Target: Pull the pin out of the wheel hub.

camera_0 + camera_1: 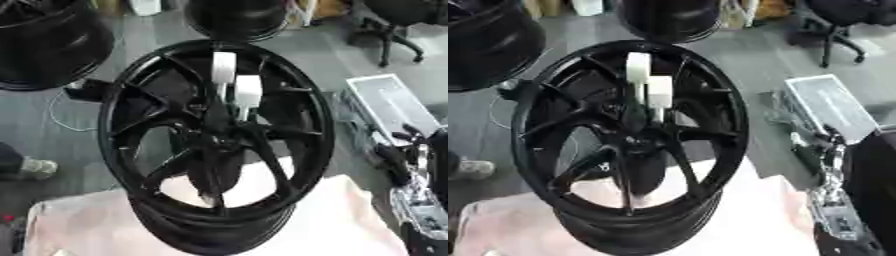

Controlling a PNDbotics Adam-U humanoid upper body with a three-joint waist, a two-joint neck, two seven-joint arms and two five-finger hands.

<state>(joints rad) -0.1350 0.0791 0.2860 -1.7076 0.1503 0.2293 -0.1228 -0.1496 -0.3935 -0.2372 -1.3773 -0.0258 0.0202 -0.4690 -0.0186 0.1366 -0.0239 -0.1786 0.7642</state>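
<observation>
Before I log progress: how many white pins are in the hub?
2. One pin stands higher and further left; the other pin is just below and right of it, both above the hub centre. Spokes may hide others.

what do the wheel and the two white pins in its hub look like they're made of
Wheel: probably cast metal with a glossy black finish, going by the thin rigid spokes and pale sheen on the rim. The two white pins: likely matte plastic, plain white and blocky without glints, though the material is uncertain.
</observation>
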